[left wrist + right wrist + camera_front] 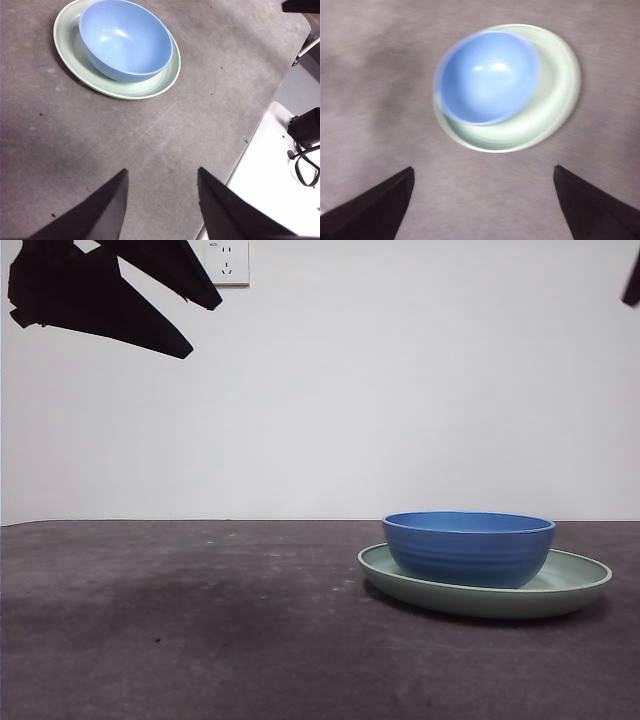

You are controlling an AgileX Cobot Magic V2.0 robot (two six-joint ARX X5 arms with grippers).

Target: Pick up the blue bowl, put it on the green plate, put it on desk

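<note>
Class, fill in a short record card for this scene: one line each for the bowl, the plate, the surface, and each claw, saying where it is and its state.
blue bowl: upright, empty, sitting in the green plate, off-centre
green plate: flat on the desk
desk: dark grey, mottled
left claw: open, above the desk, apart from the plate, holding nothing
right claw: open, high above the bowl and plate, holding nothing

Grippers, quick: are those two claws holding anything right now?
Left gripper: open, holding nothing, up above the desk.
Right gripper: open wide, holding nothing, above the blue bowl on the green plate.
</note>
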